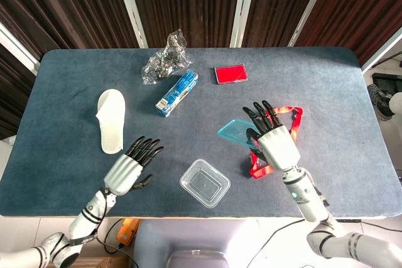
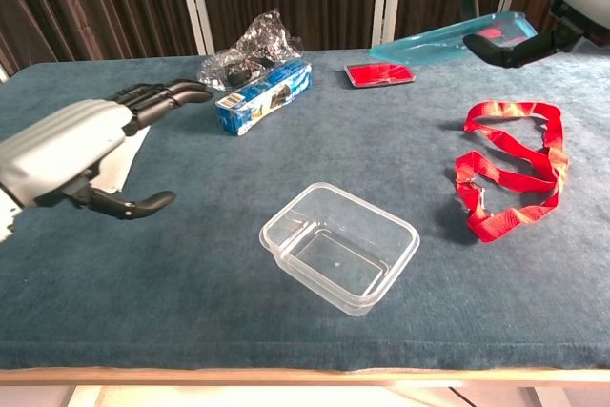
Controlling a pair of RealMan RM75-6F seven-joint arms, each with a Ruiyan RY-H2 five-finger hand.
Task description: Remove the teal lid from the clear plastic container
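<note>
The clear plastic container [image 1: 205, 183] [image 2: 340, 246] sits uncovered near the table's front edge. My right hand [image 1: 271, 141] [image 2: 534, 2] holds the teal lid [image 1: 233, 132] [image 2: 446, 36] in the air, above and to the right of the container, over the red lanyard. In the chest view only the fingers and part of that hand's silver casing show at the top right corner. My left hand [image 1: 130, 166] [image 2: 78, 152] hovers open to the left of the container, holding nothing.
A red lanyard [image 1: 281, 136] [image 2: 510, 170] lies right of the container. Further back are a blue box [image 1: 176, 92] [image 2: 264, 95], a crumpled clear bag [image 1: 166, 59] [image 2: 244, 52] and a red card [image 1: 230, 73] [image 2: 379, 72]. A white slipper [image 1: 111, 120] lies at the left.
</note>
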